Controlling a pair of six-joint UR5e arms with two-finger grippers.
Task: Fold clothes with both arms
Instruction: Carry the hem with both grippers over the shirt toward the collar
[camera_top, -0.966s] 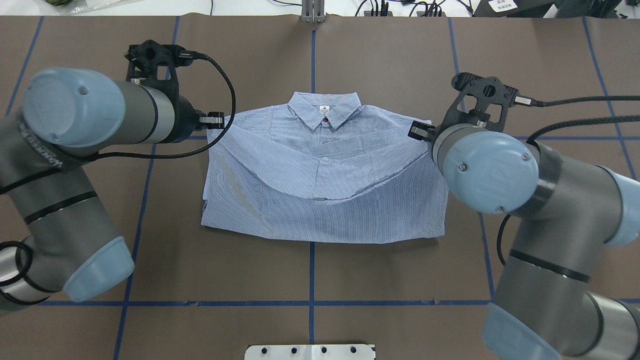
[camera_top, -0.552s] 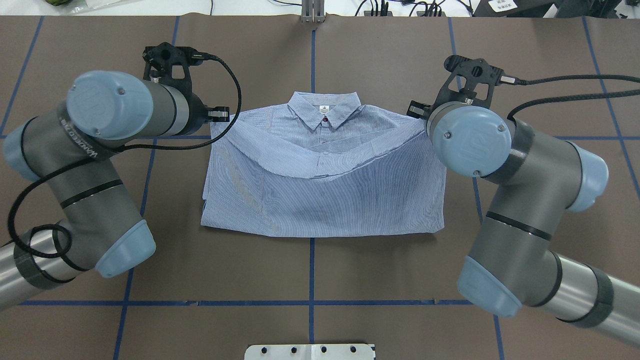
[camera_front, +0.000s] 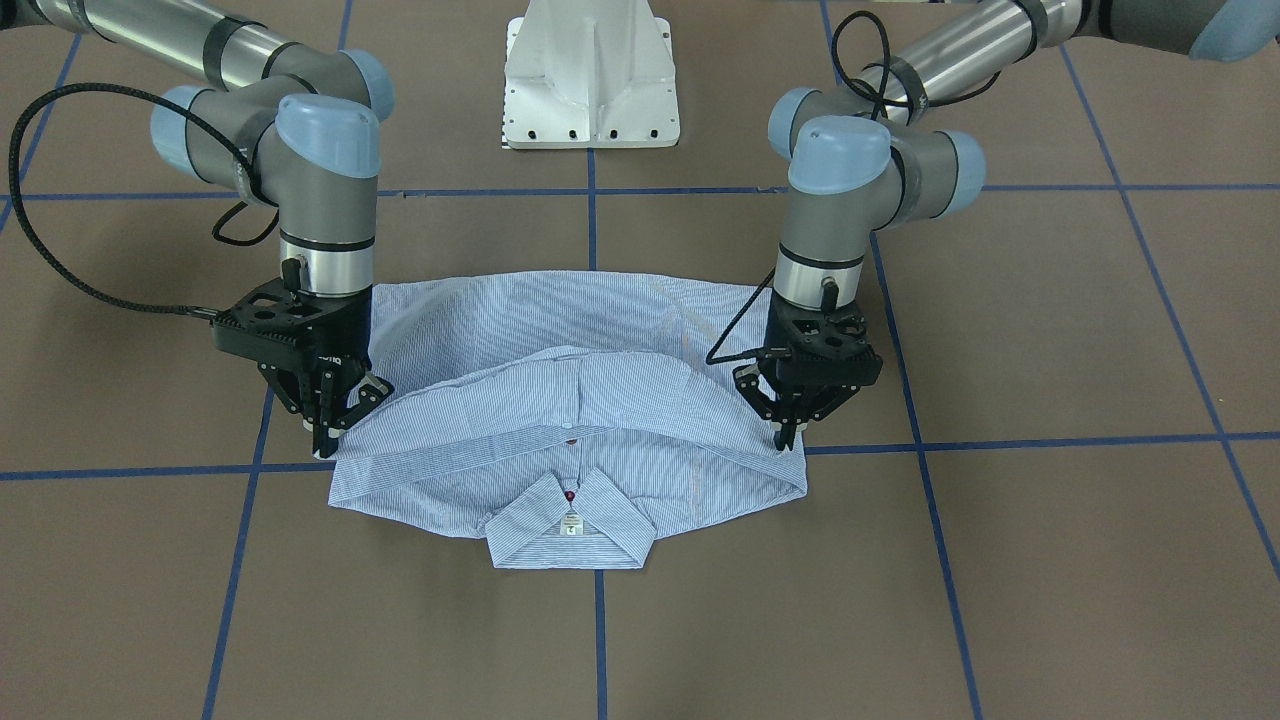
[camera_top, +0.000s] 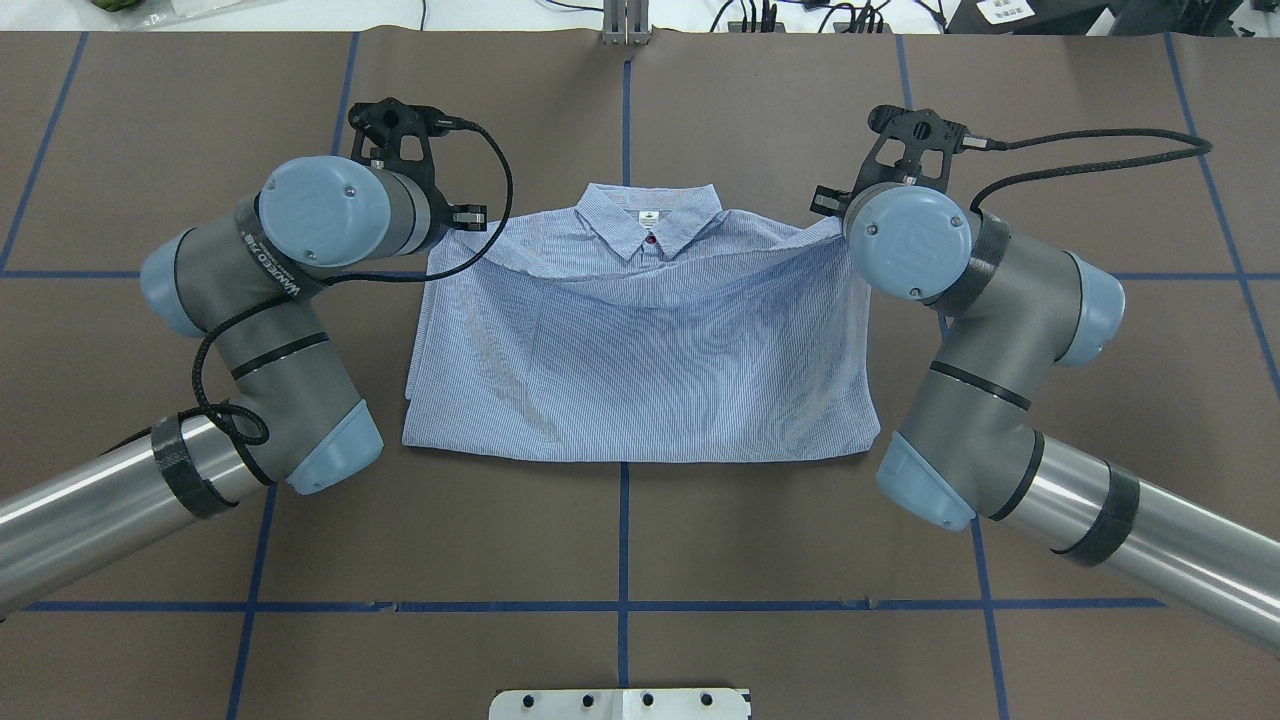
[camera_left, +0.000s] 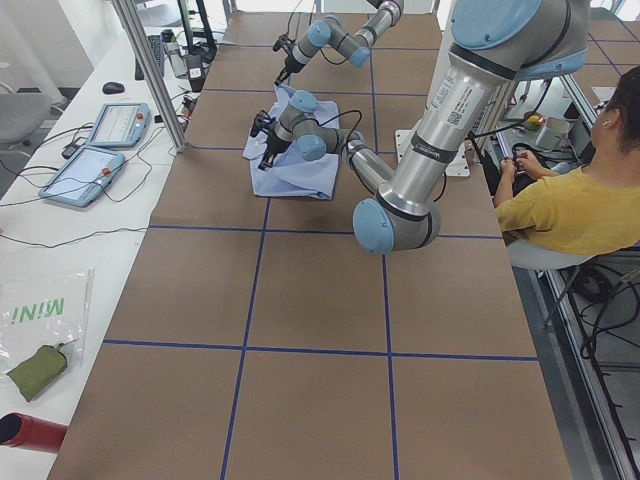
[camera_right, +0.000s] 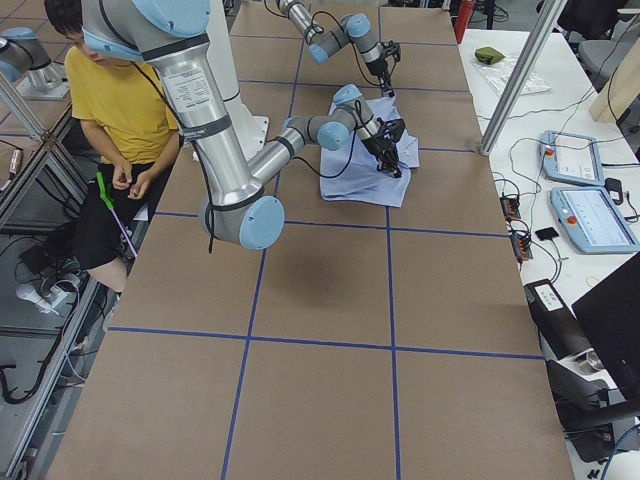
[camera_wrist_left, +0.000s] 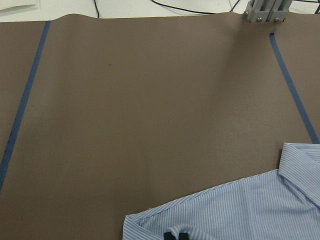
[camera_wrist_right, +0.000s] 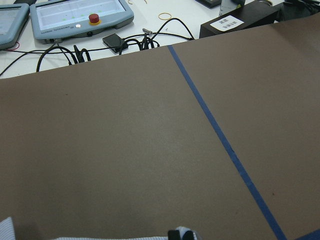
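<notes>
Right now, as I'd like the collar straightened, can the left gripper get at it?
Likely not yet: the left gripper is shut on the folded-over edge of the shirt. The collar lies near with only flat cloth between, so once it lets go the way looks free.

The shirt (camera_top: 640, 360) is being folded at the middle of the table (camera_top: 640, 560), its collar (camera_top: 648, 215) on the far side. The left gripper (camera_front: 787, 432) grips its far left corner, and the right gripper (camera_front: 325, 438) its far right corner. The base (camera_front: 590, 80) stands at the near edge.
</notes>
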